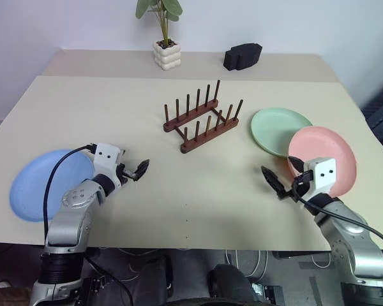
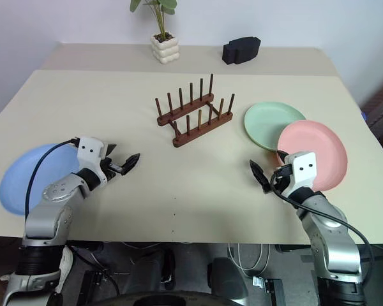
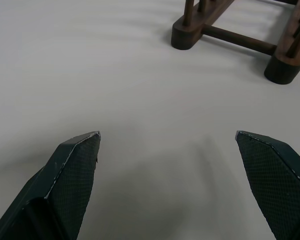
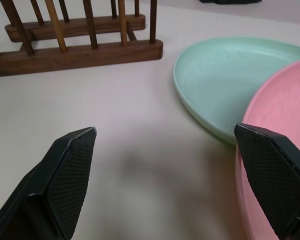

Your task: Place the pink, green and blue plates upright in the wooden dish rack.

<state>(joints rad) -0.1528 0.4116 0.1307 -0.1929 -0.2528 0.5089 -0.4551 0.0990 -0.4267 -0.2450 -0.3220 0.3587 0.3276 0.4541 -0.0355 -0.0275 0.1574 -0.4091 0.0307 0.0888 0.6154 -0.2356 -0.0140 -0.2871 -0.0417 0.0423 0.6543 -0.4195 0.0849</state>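
- Rack stands mid-bench, set at a slant, no plates in it; two rails, two rows of upright pegs.
- Blue plate lies flat at the left bench edge, well apart from the rack.
- Green plate lies flat to the right of the rack, near it but not touching.
- Pink plate lies tilted, its rim overlapping the green plate's near-right rim.
- Left gripper spread wide, holding nothing, hovering over bare bench just right of the blue plate; left wrist view has the rack's end ahead of it.
- Right gripper spread wide, holding nothing, over the bench at the pink plate's left rim; one finger shows over the pink rim in the right wrist view.
- Potted plant and a black object sit at the far side.
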